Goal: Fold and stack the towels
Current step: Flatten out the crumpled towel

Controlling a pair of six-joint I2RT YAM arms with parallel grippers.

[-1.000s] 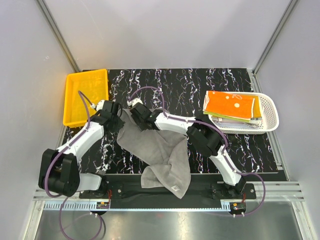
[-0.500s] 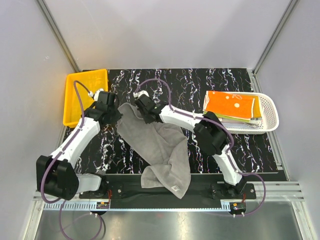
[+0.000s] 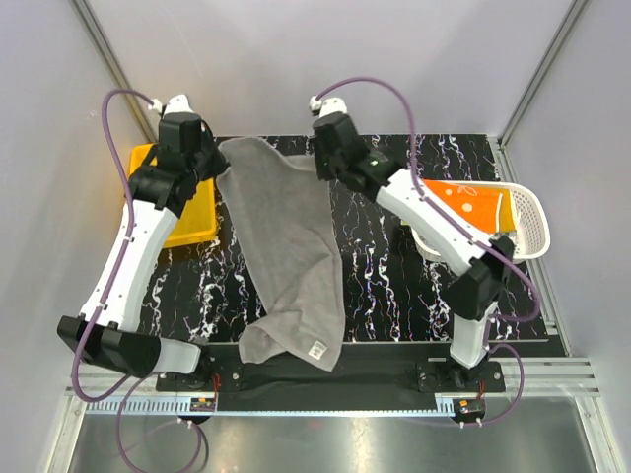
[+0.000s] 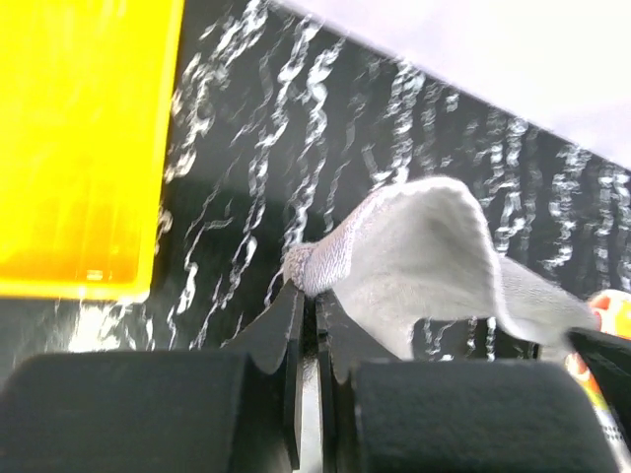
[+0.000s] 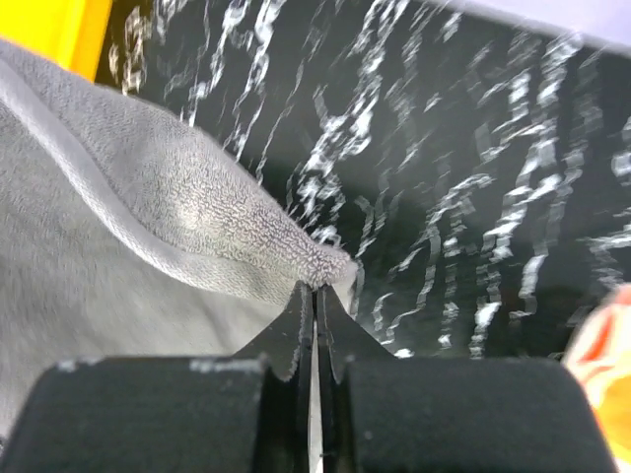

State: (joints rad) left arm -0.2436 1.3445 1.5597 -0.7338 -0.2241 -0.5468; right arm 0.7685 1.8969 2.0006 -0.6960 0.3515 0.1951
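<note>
- Top external: the grey towel (image 3: 291, 246) hangs spread between the 2 raised arms, its lower end trailing on the worktop (image 3: 394, 286) near the bases.
- The left fingers (image 4: 302, 296) are pinched shut on 1 top corner, and the right fingers (image 5: 315, 301) are shut on the other.
- This towel has no fold in it yet.
- An orange towel (image 3: 458, 205) tops a flat pile in the basket (image 3: 532, 222); whether that pile is finished is unclear.
- Likely left to do: lay the grey towel flat, fold it, stack it.

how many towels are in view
2. The grey towel, pinched at two corners by both arms' jaws, drapes down the middle; the orange towel lies in the white basket. More may be hidden beneath it or behind the right arm.
</note>
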